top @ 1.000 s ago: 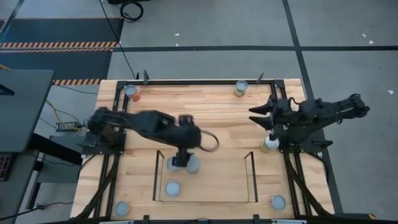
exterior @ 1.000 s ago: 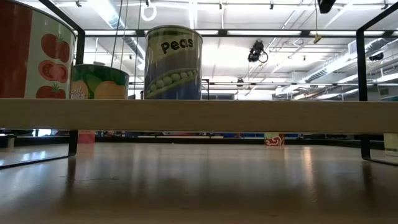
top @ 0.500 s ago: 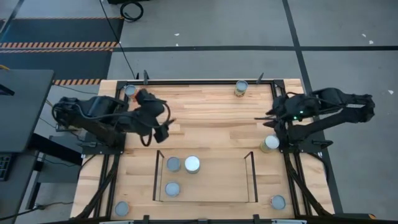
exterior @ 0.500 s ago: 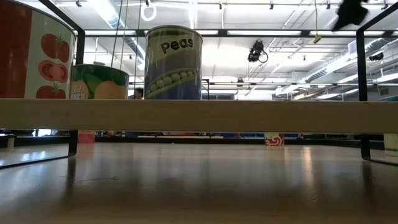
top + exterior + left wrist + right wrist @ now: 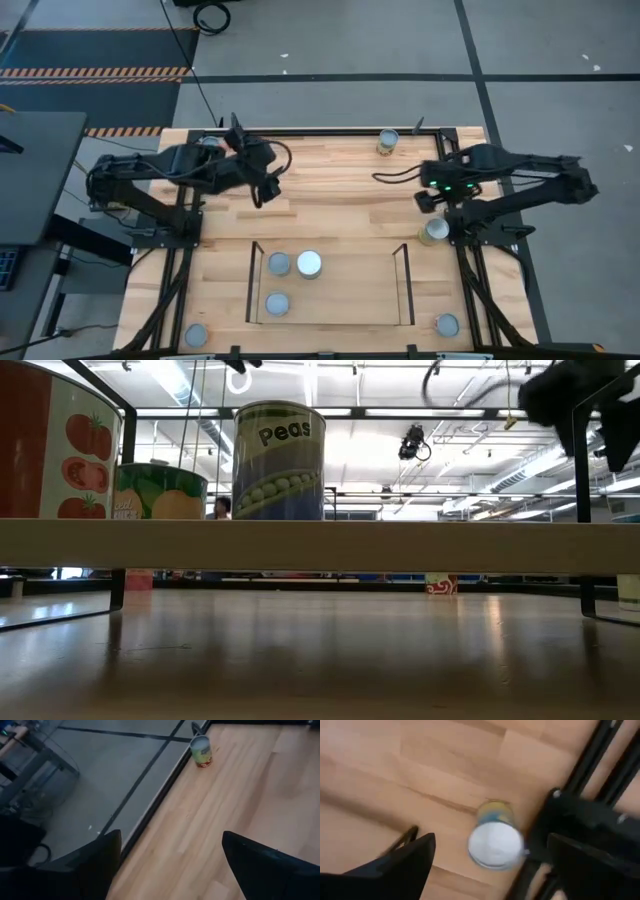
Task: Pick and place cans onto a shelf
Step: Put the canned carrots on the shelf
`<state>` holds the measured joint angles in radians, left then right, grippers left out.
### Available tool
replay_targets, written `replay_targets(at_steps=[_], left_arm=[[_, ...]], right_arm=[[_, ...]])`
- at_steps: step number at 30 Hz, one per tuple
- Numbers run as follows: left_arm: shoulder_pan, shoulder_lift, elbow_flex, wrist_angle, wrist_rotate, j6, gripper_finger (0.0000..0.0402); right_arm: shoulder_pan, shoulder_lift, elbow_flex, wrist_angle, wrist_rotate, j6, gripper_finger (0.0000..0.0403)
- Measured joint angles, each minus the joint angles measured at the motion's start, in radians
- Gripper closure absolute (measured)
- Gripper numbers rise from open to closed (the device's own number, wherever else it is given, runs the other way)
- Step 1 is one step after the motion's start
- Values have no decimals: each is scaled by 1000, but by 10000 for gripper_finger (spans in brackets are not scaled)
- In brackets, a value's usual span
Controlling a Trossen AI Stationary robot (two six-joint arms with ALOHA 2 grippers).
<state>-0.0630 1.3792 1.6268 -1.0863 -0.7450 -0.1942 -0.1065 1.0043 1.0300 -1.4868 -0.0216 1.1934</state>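
I am seeing three round tins, two grey-topped and one white-topped, standing on the low light-wood shelf with dark metal end frames, well apart from both hands. The left hand is hanging wide and empty over the pale wooden surface. The right hand is spread wide too, holding nothing, with a white-topped tin near it by the dark frame rail. Five tins are sitting outside the shelf. The low view is cutting off the red tomato tin.
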Motion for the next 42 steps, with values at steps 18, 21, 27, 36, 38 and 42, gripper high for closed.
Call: replay_targets(at_steps=[18,21,27,36,38,42], left_arm=[[196,-19,0,-3,9,213,49],[224,-19,0,33,61,258,49],[258,-19,0,92,97,307,49],[263,-19,0,93,132,337,49],[264,-19,0,93,132,337,49],[270,-19,0,93,131,337,49]], right_arm=[[371,160,-119,13,14,957,36],[398,156,-155,-10,-6,999,27],[374,118,-227,123,36,1006,6],[364,71,-232,163,90,983,3],[364,67,-232,168,119,969,4],[360,69,-232,255,197,781,8]])
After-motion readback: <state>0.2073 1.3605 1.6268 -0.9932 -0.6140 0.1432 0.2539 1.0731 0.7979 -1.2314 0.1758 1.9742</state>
